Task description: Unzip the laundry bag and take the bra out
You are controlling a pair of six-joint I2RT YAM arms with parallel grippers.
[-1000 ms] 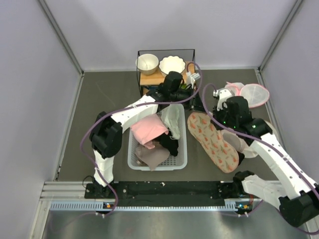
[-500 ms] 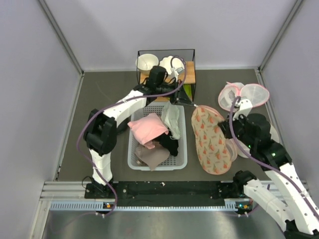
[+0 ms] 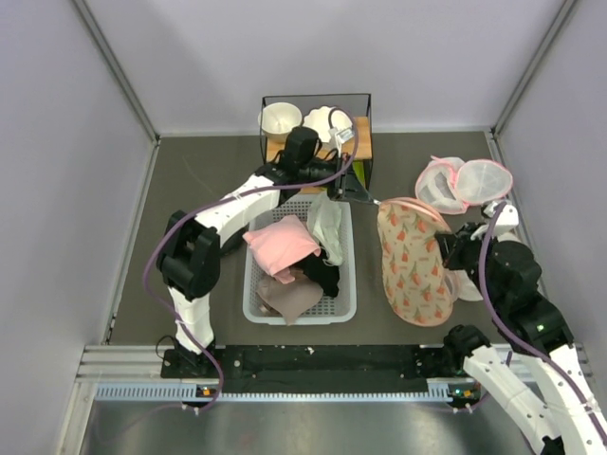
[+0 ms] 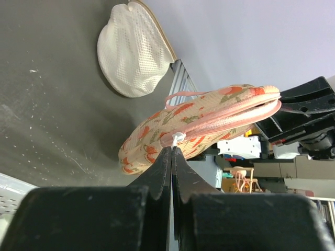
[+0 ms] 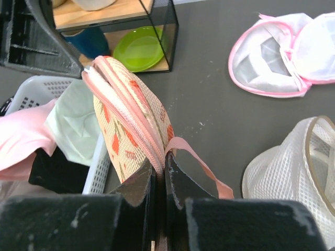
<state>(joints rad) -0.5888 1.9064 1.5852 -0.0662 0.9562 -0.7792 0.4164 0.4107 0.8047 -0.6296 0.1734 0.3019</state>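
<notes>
The floral laundry bag (image 3: 410, 263) hangs on edge between my two grippers, to the right of the basket. My left gripper (image 3: 372, 201) is shut on the white zipper pull (image 4: 177, 138) at the bag's far end (image 4: 201, 121). My right gripper (image 3: 446, 254) is shut on the pink zipper edge at the bag's near end (image 5: 128, 112), beside a loose pink loop strap (image 5: 201, 163). The zipper looks closed along the length I can see. The bra is hidden; no black garment shows at the bag.
A white basket (image 3: 348, 305) holds a pink cloth (image 3: 282, 245), a pale green cloth (image 3: 325, 223) and a black cloth (image 3: 322, 277). A wire rack (image 3: 365, 100) with bowls and a green plate (image 5: 138, 48) stands behind. White mesh domes (image 3: 465, 182) lie at the right, and another mesh pad (image 5: 293, 172).
The right gripper has drawn back to the right and up with the bag's end. The bag has swung from slanted to nearly straight, stretched between both grippers. The left gripper shifted slightly.
</notes>
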